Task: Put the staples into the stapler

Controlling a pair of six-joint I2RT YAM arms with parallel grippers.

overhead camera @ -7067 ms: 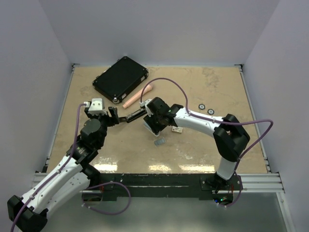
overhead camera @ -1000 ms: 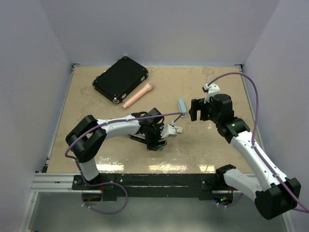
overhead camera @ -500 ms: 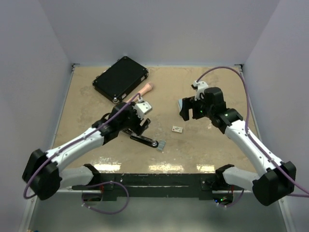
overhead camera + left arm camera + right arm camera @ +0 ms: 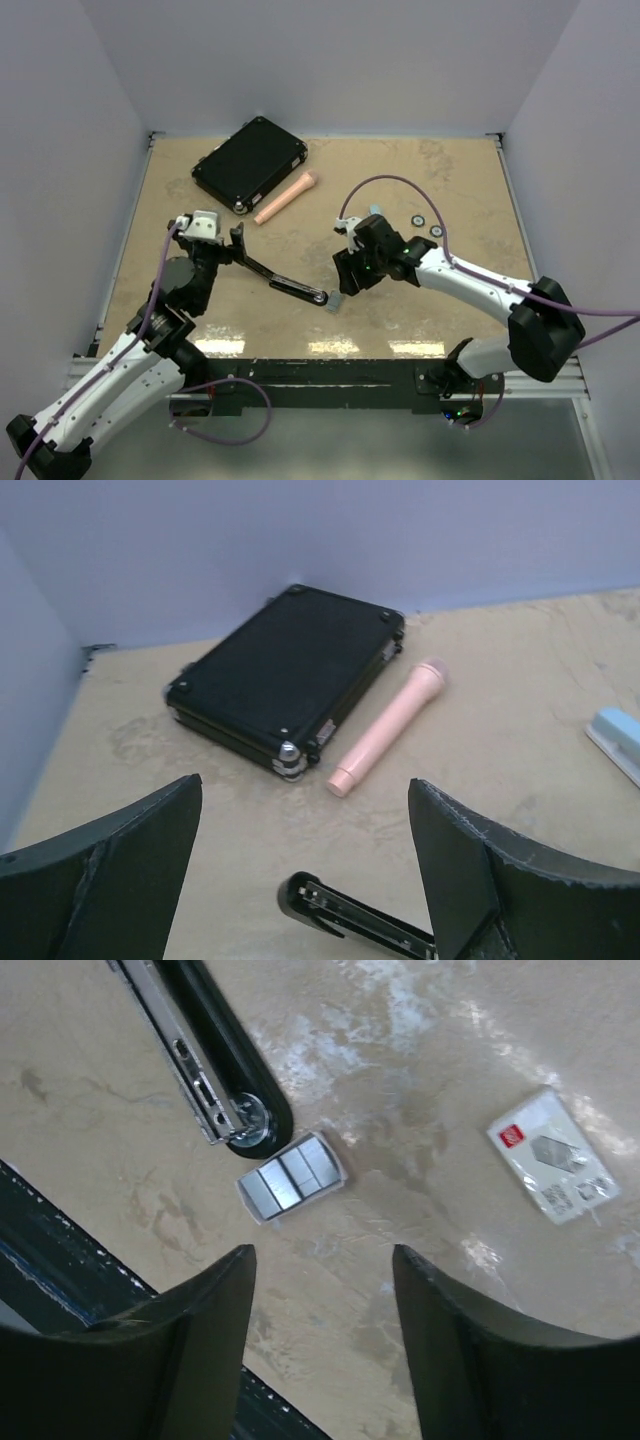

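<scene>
The staples [image 4: 292, 1176] lie mid-frame on the bench [image 4: 450, 1310], just beside the end of the stapler [image 4: 205, 1055], with the spread, empty right pincer [image 4: 322, 1260] above them. The left pincer [image 4: 300, 805] is spread too. A skewed pinch could flick them away.

Bright and even in the top view, lit softly from overhead. White glare in patches along the near edge of the table [image 4: 330, 347]; elsewhere on it only faint, soft-edged shadows. Fairly sharp throughout. In the left wrist view, left fingers [image 4: 120, 880] dark and blurred up close, case [image 4: 285, 675] slightly soft. In the right wrist view, streaky white glare across the table top, staples [image 4: 291, 1176] crisp, right fingers [image 4: 160, 1360] dim and out of focus.
</scene>
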